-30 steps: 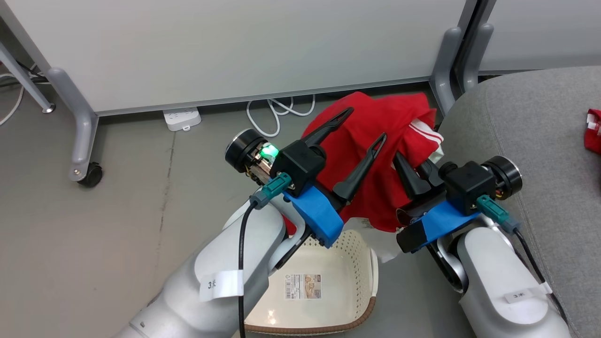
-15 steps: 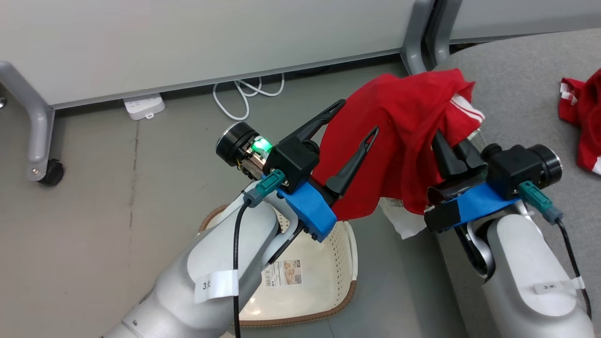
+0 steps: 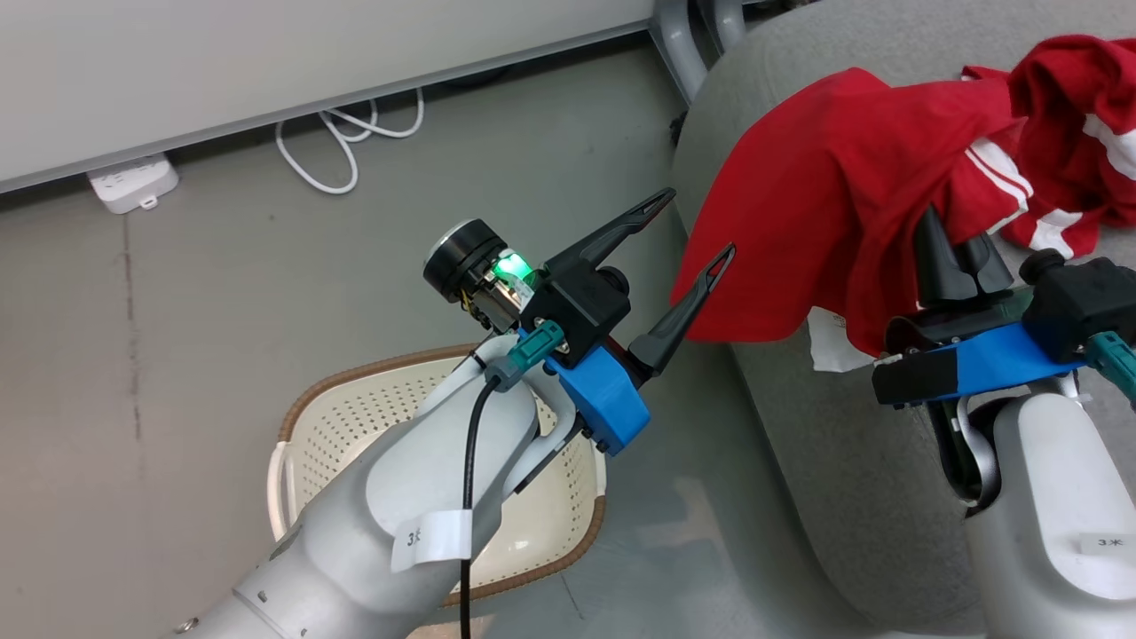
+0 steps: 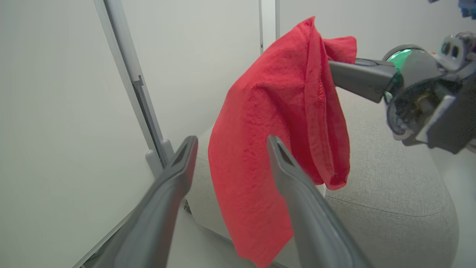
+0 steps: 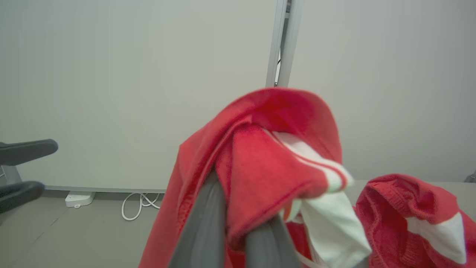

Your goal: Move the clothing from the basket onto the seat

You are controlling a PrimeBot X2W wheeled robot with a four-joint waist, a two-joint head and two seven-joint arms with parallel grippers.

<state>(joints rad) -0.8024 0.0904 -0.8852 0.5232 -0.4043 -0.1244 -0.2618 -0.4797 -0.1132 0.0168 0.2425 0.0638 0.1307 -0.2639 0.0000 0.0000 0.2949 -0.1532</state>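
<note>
My right gripper (image 3: 954, 244) is shut on a bright red garment with white stripes, the clothing (image 3: 825, 195), which drapes over its fingers and hangs above the left end of the grey seat (image 3: 843, 461). In the right wrist view the fabric (image 5: 267, 163) wraps the fingers (image 5: 204, 223). A second red garment (image 3: 1074, 124) lies on the seat just beyond. My left gripper (image 3: 699, 222) stands open just left of the hanging cloth with nothing between its fingers; in the left wrist view the garment (image 4: 282, 111) hangs beyond them. The cream basket (image 3: 373, 362) sits on the floor under my left forearm.
A white partition panel runs along the back, with a grey leg (image 3: 679, 44) beside the seat's corner. A white power strip (image 3: 133, 182) and a looped white cable (image 3: 346, 151) lie on the grey floor at its foot.
The head camera has swung right, bringing more of the seat into view. My right gripper has carried the red garment from beside the seat to above it. Left gripper stays open.
</note>
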